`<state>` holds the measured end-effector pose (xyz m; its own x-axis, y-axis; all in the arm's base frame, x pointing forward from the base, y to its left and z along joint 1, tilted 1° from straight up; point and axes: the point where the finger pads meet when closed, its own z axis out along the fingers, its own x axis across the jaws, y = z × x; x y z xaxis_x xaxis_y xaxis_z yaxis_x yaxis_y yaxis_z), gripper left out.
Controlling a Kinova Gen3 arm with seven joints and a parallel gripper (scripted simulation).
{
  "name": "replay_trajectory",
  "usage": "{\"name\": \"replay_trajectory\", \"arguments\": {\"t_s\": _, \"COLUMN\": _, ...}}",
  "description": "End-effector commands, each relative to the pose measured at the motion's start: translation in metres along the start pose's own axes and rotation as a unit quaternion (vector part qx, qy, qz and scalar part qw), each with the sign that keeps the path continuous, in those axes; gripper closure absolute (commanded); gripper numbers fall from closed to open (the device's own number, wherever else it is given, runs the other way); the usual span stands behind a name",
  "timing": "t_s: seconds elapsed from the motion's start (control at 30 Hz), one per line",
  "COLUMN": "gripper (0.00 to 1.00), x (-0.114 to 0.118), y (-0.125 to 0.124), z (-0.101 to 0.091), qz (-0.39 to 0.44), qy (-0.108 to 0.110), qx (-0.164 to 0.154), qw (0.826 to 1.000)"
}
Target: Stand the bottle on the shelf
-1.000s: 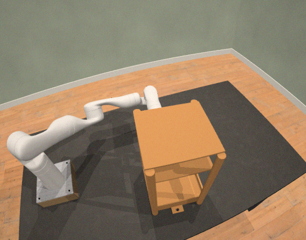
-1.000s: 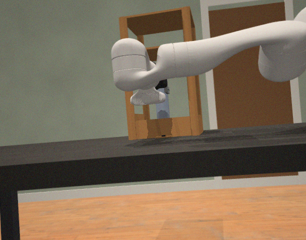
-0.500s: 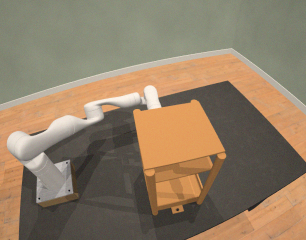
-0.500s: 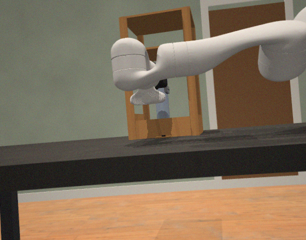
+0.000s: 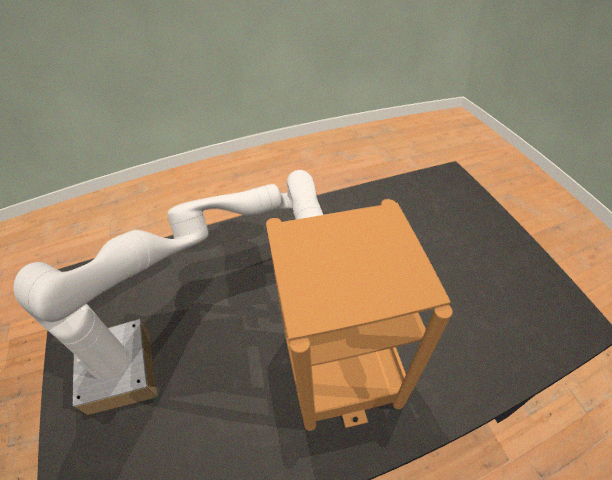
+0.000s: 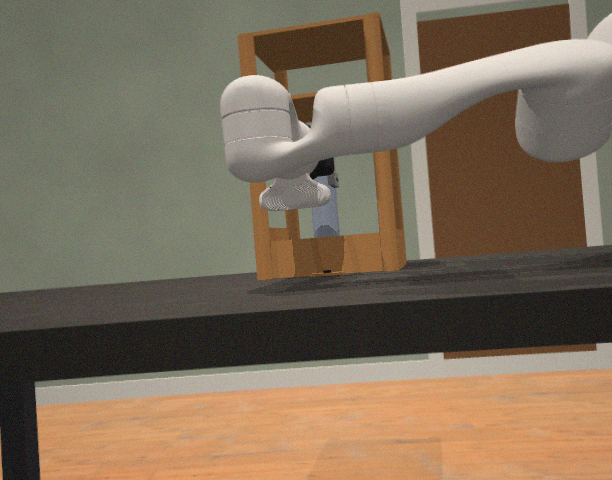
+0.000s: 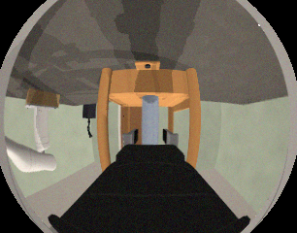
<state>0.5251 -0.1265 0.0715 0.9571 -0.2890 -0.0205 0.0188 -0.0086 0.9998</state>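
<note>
The blue bottle (image 6: 325, 211) (image 7: 149, 118) stands in the lower compartment of the orange shelving unit (image 5: 355, 268) (image 6: 389, 206) (image 7: 194, 121). It looks upright; its lower end shows just above the front edge in the exterior view and over the compartment floor in the wrist view. Its upper end is hidden by the gripper, and the top view does not show it. My gripper (image 7: 149, 134) is open, with one finger on each side of the bottle's upper part and a narrow gap on both sides. In the exterior view the wrist hides most of it.
The unit's front posts (image 7: 104, 116) (image 6: 381, 180) stand left and right of the gripper. The middle shelf (image 6: 302, 105) is above the bottle. The arm (image 5: 234, 201) (image 6: 394, 113) reaches in from the front. A fixing tab (image 7: 148, 65) is at the base's foot.
</note>
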Motion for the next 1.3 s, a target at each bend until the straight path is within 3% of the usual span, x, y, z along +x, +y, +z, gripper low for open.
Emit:
{"name": "replay_trajectory", "arguments": {"t_s": 0.0, "gripper": 0.00, "x": -0.002, "y": 0.004, "z": -0.006, "qz": 0.006, "qy": -0.005, "qx": -0.001, "qw": 1.000}}
{"name": "replay_trajectory", "arguments": {"t_s": 0.73, "gripper": 0.00, "x": -0.003, "y": 0.005, "z": -0.060, "qz": 0.007, "qy": -0.011, "qx": -0.001, "qw": 1.000}}
{"name": "replay_trajectory", "arguments": {"t_s": 1.27, "gripper": 0.00, "x": 0.000, "y": 0.004, "z": -0.076, "qz": 0.007, "qy": -0.004, "qx": 0.000, "qw": 1.000}}
